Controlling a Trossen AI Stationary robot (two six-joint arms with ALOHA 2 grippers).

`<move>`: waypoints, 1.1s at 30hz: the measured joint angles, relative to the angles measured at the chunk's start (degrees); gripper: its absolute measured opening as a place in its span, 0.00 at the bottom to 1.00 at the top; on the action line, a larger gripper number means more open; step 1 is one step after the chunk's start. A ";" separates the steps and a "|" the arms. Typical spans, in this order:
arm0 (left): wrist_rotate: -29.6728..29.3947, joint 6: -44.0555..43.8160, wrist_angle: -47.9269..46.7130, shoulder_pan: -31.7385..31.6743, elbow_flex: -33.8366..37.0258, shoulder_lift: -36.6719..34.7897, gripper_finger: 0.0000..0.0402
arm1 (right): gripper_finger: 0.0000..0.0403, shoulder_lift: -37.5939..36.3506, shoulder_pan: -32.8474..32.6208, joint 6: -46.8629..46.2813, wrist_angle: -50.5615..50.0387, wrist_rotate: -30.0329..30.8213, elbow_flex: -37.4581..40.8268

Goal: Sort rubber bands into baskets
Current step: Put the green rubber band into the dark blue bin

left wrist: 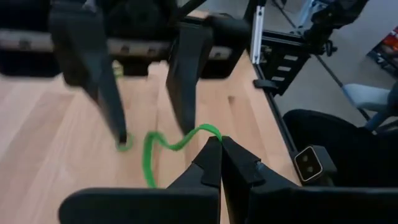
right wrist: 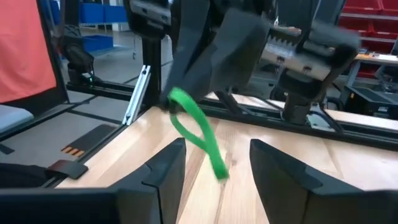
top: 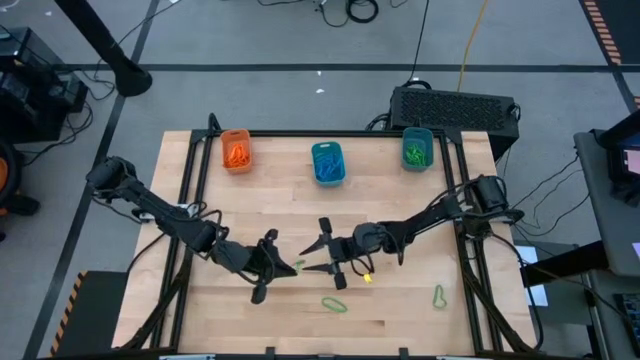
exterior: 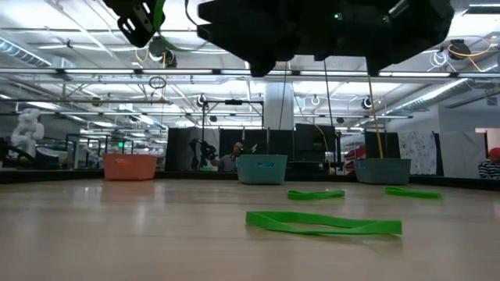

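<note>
Left wrist view: end effector (left wrist: 221, 149) pinches a thin, wavy green rubber band (left wrist: 163, 142).

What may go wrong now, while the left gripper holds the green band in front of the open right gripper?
1. The left gripper pinches only the end of the green band, so it may slip out.
2. The open right gripper is very near, so the fingers may collide during a handover.
</note>
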State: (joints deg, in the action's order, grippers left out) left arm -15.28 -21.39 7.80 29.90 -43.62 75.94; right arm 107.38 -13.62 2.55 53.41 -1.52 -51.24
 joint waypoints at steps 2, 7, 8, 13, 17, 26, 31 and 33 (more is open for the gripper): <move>0.18 0.82 0.68 -0.03 0.00 0.00 0.00 | 0.42 1.31 0.02 0.00 -0.34 -0.02 -1.15; 0.19 0.90 0.79 -0.03 0.02 0.00 0.00 | 0.42 2.48 0.02 0.02 -5.16 -0.02 -4.12; 0.19 0.93 0.80 -0.03 0.02 0.00 0.00 | 0.42 2.48 0.02 0.02 -6.82 -0.02 -4.63; 0.19 1.17 0.76 -0.01 0.02 0.00 0.00 | 0.33 2.51 0.02 0.04 -10.56 -0.04 -6.56; 0.19 1.16 0.64 -0.01 0.02 0.00 0.00 | 0.15 2.51 0.00 1.42 -11.19 -0.04 -6.58; -0.71 0.90 0.49 -0.01 0.02 0.02 0.12 | 0.01 2.51 -0.01 2.77 -13.41 -0.02 -6.56; -0.83 0.73 -0.51 -0.01 0.02 0.00 0.28 | 0.00 2.45 -0.01 2.73 -13.53 -0.02 -6.56; -1.44 0.73 -1.69 0.01 0.02 0.00 0.35 | 0.00 1.74 0.01 2.83 -15.06 0.00 -6.56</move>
State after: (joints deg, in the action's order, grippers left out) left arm -16.71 -20.67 6.11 29.91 -43.59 75.94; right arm 109.12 -13.61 5.38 38.35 -1.52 -57.80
